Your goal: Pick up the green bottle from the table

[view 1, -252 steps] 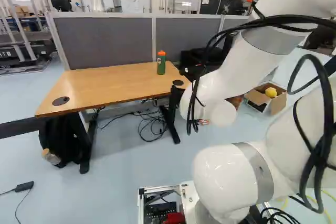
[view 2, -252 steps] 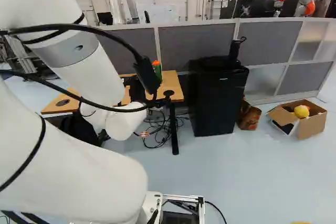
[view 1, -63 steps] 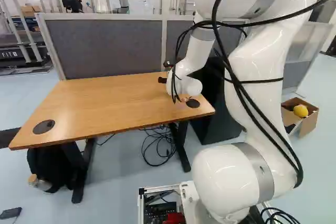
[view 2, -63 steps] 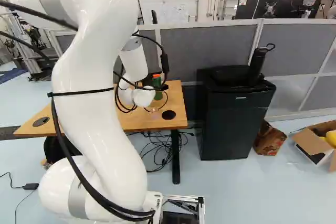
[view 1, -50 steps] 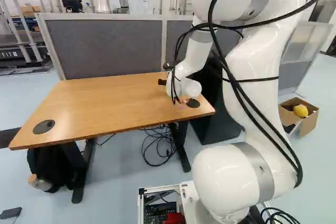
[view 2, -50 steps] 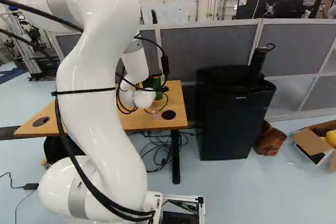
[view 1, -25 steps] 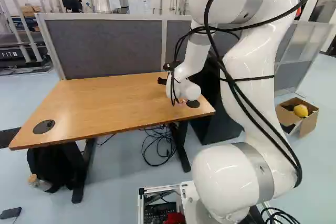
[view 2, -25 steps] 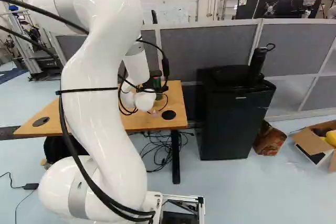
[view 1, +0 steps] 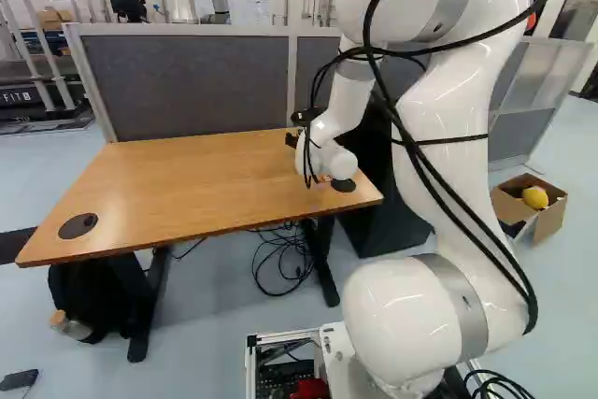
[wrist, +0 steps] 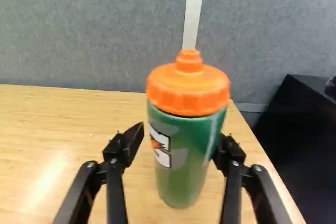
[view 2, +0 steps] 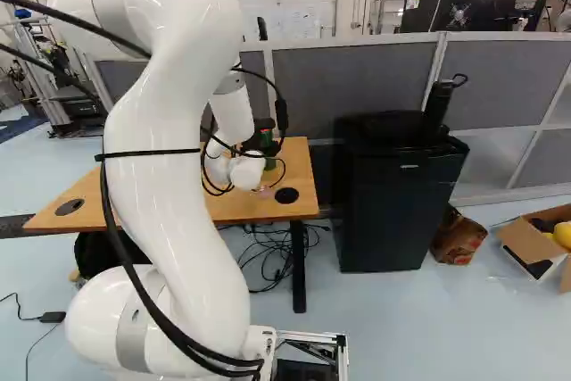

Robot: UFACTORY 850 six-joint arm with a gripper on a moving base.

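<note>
- So the base has moved since 5 s ago, and the arm (view 1: 444,137) now reaches out to the tabletop (view 1: 177,175).
- Past second or so, its upper bend has moved only a little in the left base view. Base looks the same over that bit.
- Green bottle (wrist: 191,145), orange cap on, is upright at about 2 o'clock on the tabletop as seen from the base. Can't see inside it.
- Cardboard box (view 1: 514,208) at 3 o'clock in the left base view has a yellow round thing (view 1: 535,197) in it.
- Arm's bent over up top, forearm dropping toward the bottle.
- End effector (view 1: 292,140) is open, one finger either side of the bottle, no grip yet.
</note>
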